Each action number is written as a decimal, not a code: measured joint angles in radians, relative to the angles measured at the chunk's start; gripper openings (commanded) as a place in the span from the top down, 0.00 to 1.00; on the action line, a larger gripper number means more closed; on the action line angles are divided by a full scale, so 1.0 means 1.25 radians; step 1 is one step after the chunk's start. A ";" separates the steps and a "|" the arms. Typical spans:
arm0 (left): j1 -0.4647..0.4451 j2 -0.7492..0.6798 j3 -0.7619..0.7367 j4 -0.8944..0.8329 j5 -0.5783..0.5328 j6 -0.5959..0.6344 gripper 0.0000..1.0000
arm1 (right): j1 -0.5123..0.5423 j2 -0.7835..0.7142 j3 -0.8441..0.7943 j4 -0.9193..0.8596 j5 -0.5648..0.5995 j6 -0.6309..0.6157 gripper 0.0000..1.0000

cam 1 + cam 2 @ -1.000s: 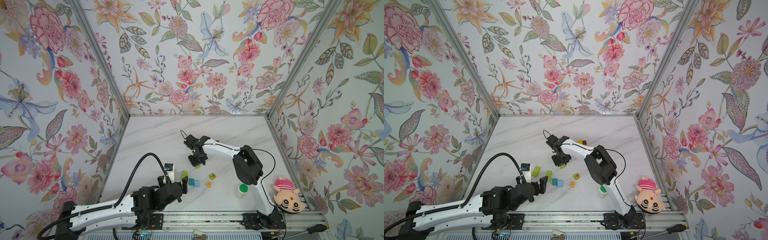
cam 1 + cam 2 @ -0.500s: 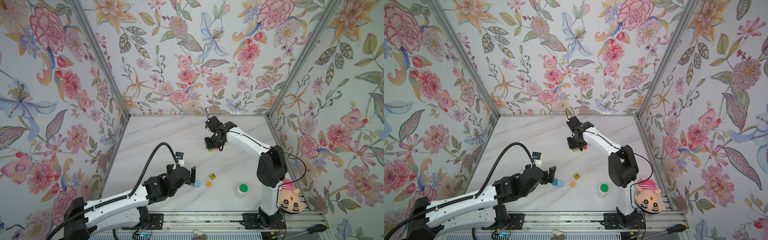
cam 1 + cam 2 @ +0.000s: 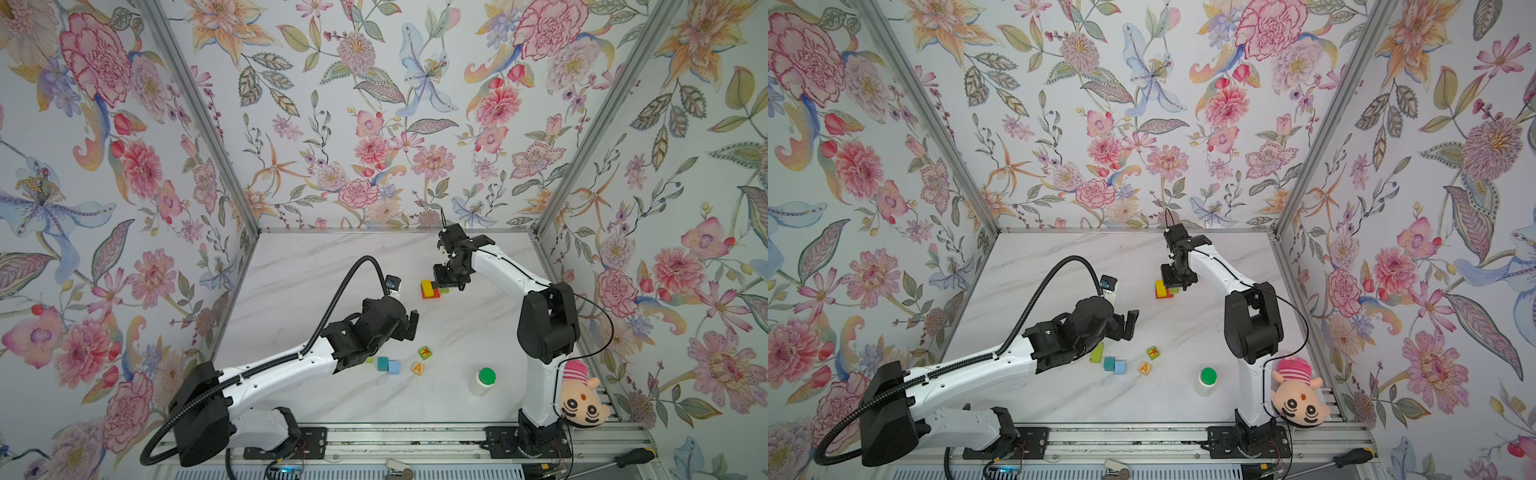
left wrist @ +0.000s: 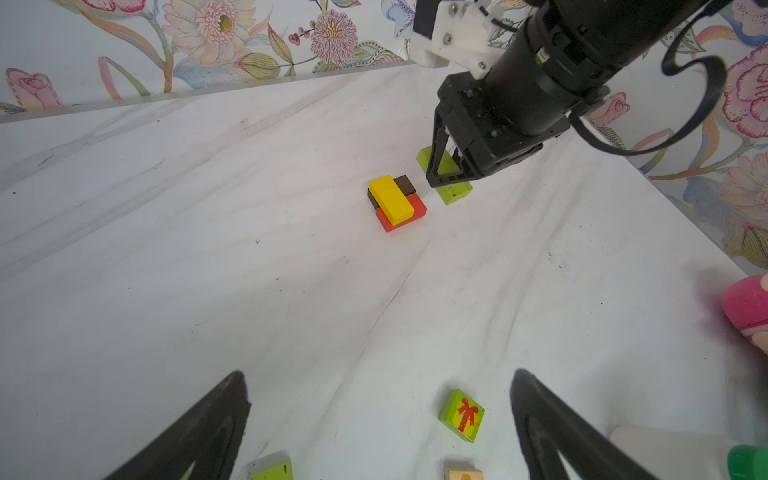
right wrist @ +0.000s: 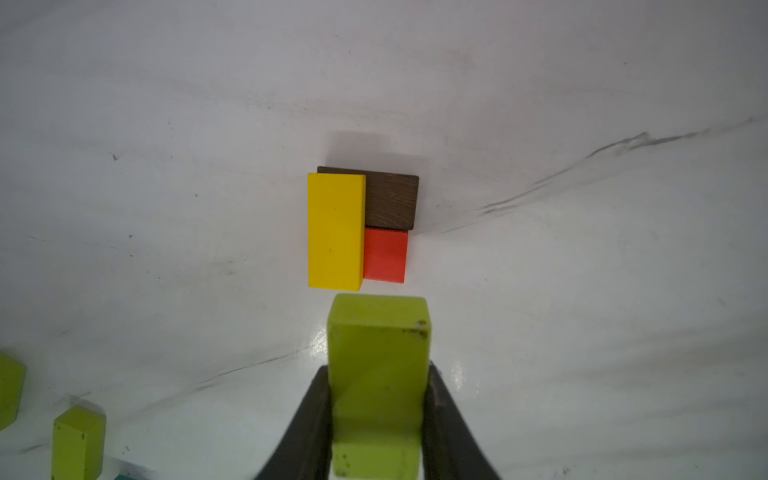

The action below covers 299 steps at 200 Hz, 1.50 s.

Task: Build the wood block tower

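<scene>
right gripper [image 5: 378,415]: clamped on a lime-green block [image 5: 378,374], jaws pressing its two long sides; it hangs just beside the tower, on the red block's side.
left gripper [image 4: 380,428]: jaws wide apart and empty, hovering over the near part of the table [image 3: 316,266], well apart from the tower.
tower [image 3: 429,288]: toward the far middle of the table; a brown block [image 5: 392,201] and a red block [image 5: 384,255] lie side by side, with a yellow block [image 5: 334,230] laid across one half of both.
loose blocks: a green gift cube [image 4: 462,414], a teal cube [image 3: 1109,363], a light-blue cube [image 3: 1120,367] and an "A" cube [image 3: 1145,368] lie near the front.
step in hand: probably bringing the lime-green block over to fill the second layer.
next move: shift over the bare brown and red tops, line it up parallel to the yellow block, lower, then let go.
</scene>
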 measured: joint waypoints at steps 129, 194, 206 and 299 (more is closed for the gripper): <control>0.062 0.038 0.015 0.026 0.068 0.039 0.01 | -0.020 0.123 0.098 0.001 -0.036 0.000 0.72; 0.085 0.038 0.015 0.031 0.089 0.045 0.01 | -0.022 0.168 0.120 -0.001 -0.042 0.001 0.72; 0.090 0.038 0.015 0.032 0.092 0.049 0.01 | -0.022 0.171 0.126 0.000 -0.042 0.001 0.72; 0.107 0.051 0.015 0.032 0.110 0.063 0.01 | -0.031 0.182 0.142 0.000 -0.051 0.001 0.67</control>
